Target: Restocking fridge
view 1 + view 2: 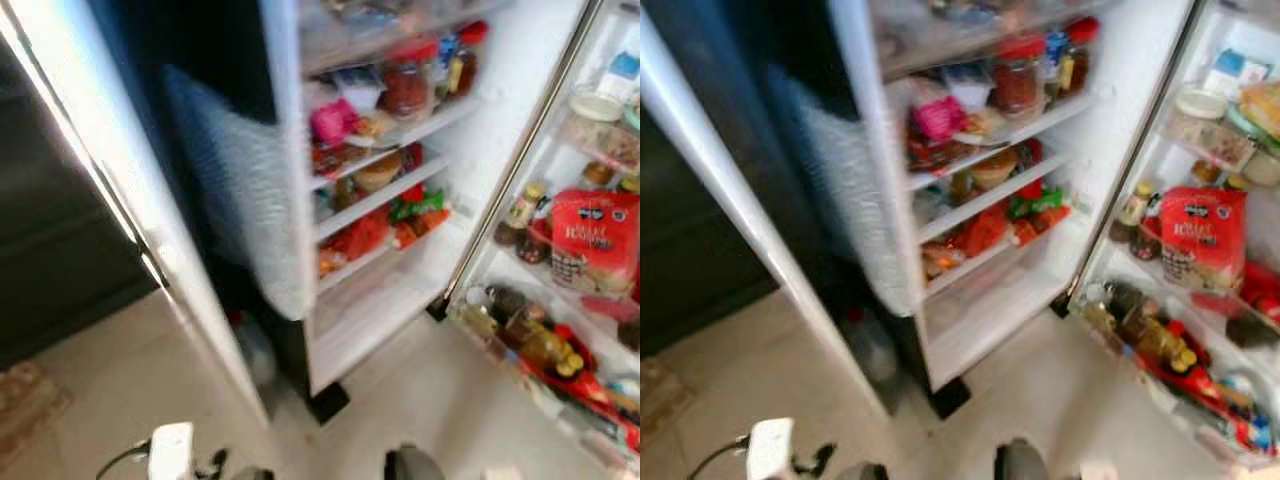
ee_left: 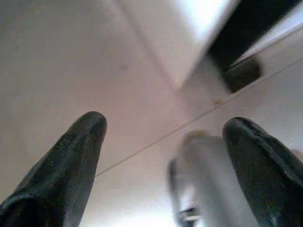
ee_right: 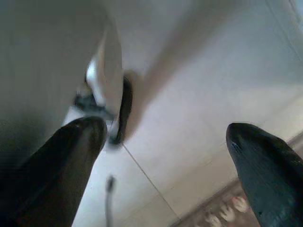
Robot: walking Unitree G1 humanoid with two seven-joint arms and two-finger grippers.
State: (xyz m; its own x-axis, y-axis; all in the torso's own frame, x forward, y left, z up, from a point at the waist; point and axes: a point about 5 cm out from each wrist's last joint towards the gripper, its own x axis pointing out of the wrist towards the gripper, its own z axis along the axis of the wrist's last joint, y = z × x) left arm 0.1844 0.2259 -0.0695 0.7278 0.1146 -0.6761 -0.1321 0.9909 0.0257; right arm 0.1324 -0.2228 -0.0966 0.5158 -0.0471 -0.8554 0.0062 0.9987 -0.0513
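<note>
The fridge stands open in front of me, a little blurred. Its white shelves hold packed food: a red-lidded jar, a pink pack, and red and green packets lower down. The right door rack carries bottles, jars and a big red bag. A white panel stands to the left of the fridge. My left gripper hangs open over the pale floor, holding nothing. My right gripper is likewise open and empty above the floor tiles.
Pale tiled floor lies before the fridge. A dark cabinet stands at the left, with a patterned rug at its foot. Parts of my own body show at the bottom edge.
</note>
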